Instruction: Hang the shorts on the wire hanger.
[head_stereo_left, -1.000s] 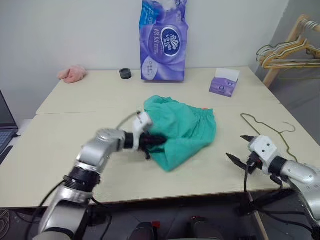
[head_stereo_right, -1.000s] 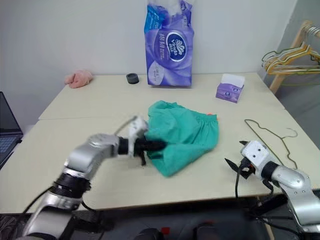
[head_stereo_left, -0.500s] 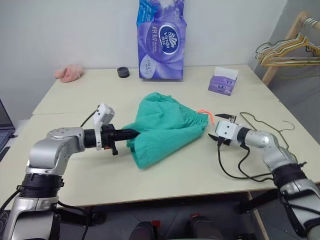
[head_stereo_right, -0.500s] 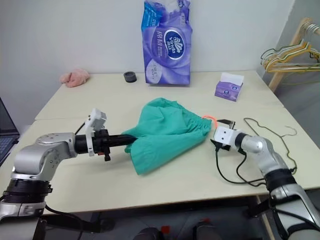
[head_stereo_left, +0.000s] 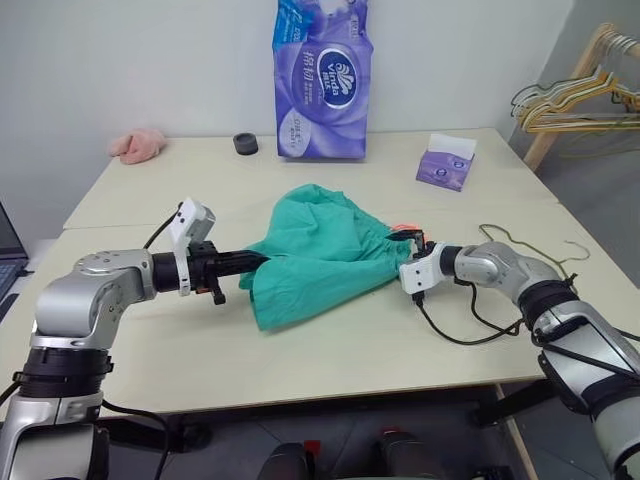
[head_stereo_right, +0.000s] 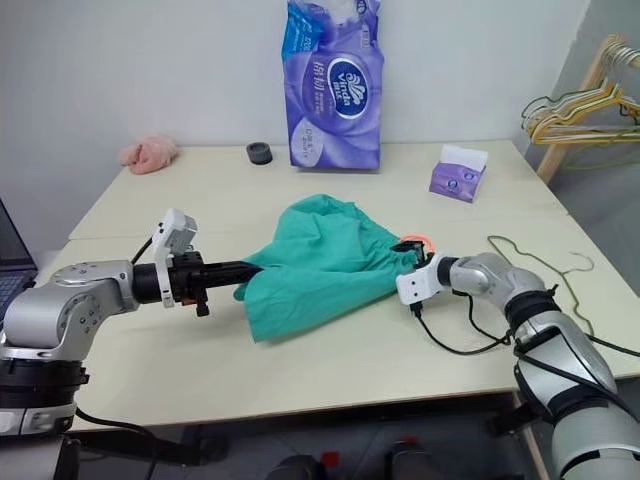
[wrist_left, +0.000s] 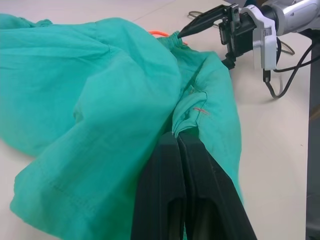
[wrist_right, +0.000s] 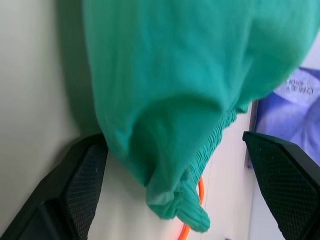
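The shorts (head_stereo_left: 318, 250) lie bunched in the middle of the table (head_stereo_left: 150, 330), partly lifted off it on the robot's left side. The left gripper (wrist_left: 186, 137) has its fingers pressed together on a fold of the teal fabric and holds that edge up. The right gripper (wrist_right: 175, 165) has its fingers spread wide on either side of the gathered waistband, by the orange-red drawstring (head_stereo_right: 415, 241); nothing is clamped there yet, though whether a finger touches the cloth is hard to judge. The wire hanger (head_stereo_left: 530, 248) rests flat on the table beyond the right arm, apart from the shorts and untouched. So the task looks to be in its early part: one grip is made, a second is pending, and threading the shorts onto the hanger remains entirely undone.
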